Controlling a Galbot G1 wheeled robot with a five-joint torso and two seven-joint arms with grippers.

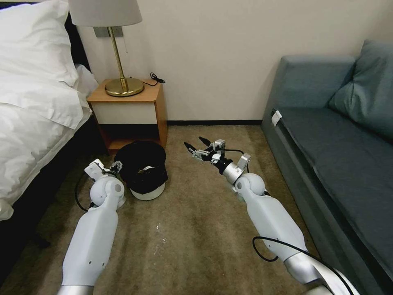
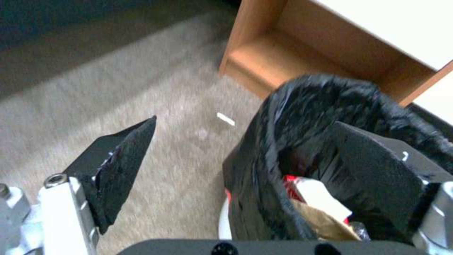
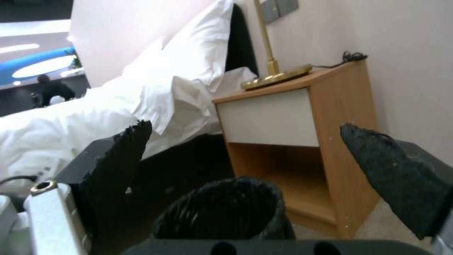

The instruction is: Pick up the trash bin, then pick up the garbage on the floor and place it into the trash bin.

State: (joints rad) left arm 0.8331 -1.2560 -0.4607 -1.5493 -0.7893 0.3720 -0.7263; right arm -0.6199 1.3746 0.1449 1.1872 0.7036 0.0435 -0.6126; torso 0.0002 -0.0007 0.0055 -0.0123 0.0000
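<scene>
On the bedroom carpet (image 1: pixel 184 229) by the nightstand (image 1: pixel 131 110), the trash bin (image 1: pixel 143 172) held litter; left gripper (image 2: pixel 245 156) straddled its rim, jaws apart. Right gripper (image 1: pixel 197 148) hovered agape nearby. Collection seemingly finished; drawing the left arm away judged next.

Glossy crinkled black plastic liner over the smooth white plastic trash bin (image 1: pixel 146 191), brown paper bag (image 2: pixel 325 221) inside, rough matt black pads (image 3: pixel 396 177) on metal pincer fingers, short-pile matt carpet (image 1: pixel 196 237), smooth wood nightstand (image 1: pixel 157 106), polished brass lamp (image 1: pixel 124 87).
</scene>
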